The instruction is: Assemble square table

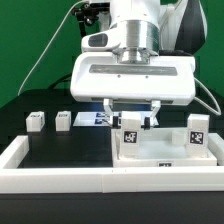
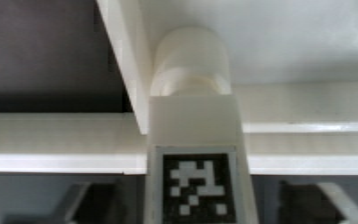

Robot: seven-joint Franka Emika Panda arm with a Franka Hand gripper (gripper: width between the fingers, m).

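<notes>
Square tabletop lies flat at the table's edge nearest the exterior camera, against the border wall, towards the exterior view's right. Two legs stand on it: one directly under the gripper, a second leg at the slab's corner on the exterior view's right. Two loose legs stand well apart from it near the table's far edge, beside the marker board. We read the jaws as spread. In the wrist view the dark fingers sit either side of the leg with a gap on each side and pinch nothing. Main risk as we see it is that the fingers straddle the leg closely, so any sideways or tilted pull-away clips it and either cocks it in its hole or drags the slab off the wall. Second risk is that we can't tell whether the leg is seated fully; if it isn't, a nudge leaves it leaning. On views: the exterior view gives the layout, meaning both mounted legs, the spare legs and the wall contact, and the wrist housing doesn't hide the finger-to-leg clearance. The wrist view shows that clearance, the tag face and the leg's rounded end. It shows nothing of the other legs.
</notes>
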